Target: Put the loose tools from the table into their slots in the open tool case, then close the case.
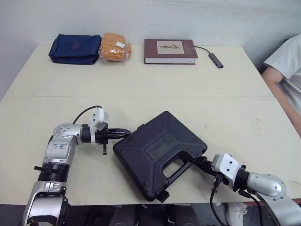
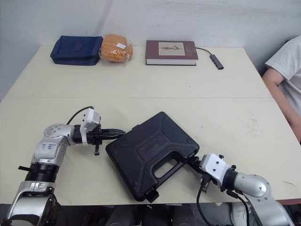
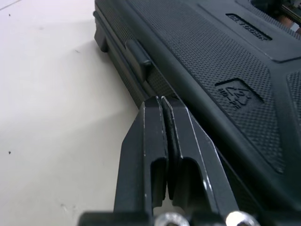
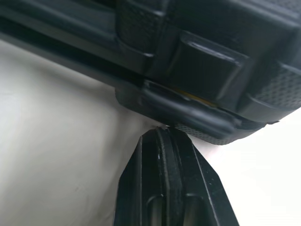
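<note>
Closest to the head camera, the right gripper [image 1: 200,161] lies low over the near right part of the table [image 1: 197,103], its two black fingers clenched together on nothing, tips against the near right corner of the tool case [image 1: 157,148] beside the handle opening [image 1: 176,167]. That case is shut, black, and lies askew on the near middle of the table. At its left corner the left gripper [image 1: 126,133] reaches in level with the tabletop, fingers likewise pressed together and empty, tips meeting the case's edge. Along the far edge lie a dark blue pouch [image 1: 75,48], an orange packet [image 1: 115,47] touching it, a maroon book [image 1: 170,51] and a small grey adapter [image 1: 216,60] on a cable. A person's arm [image 1: 278,89] rests at the far right.

From the left wrist, the left gripper [image 3: 161,100] has its fingers [image 3: 148,141] closed flat against each other, tips touching the case's [image 3: 211,56] side wall just past a small tab [image 3: 138,52].

From the right wrist, the right gripper [image 4: 164,132] is closed too, its tip touching the lower lip of the case [image 4: 141,28], right under a latch [image 4: 207,63].
</note>
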